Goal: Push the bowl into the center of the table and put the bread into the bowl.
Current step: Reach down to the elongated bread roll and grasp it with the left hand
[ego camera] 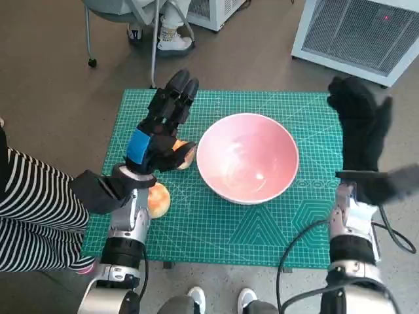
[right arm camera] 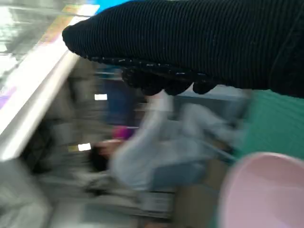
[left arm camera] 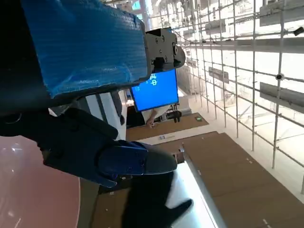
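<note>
**Overhead: pink bowl mid-mat, hands to either side**

Centrally on green gridded cutting mat [ego camera: 262,235]: large, empty pink glossy bowl [ego camera: 248,157]. Just beside bowl's left rim: golden-brown bread piece [ego camera: 186,156], partly hidden under black blue-taped left hand [ego camera: 160,131], fingers stretched forward close together, gripping nothing visible. Second rounded bread roll [ego camera: 159,199] nearer mat's front, beside left forearm. Black knitted-gloved right hand [ego camera: 361,134] raised at mat's right edge, apart from bowl, fingers extended, empty. Striped-clothed person [ego camera: 29,216] at far left.
</note>
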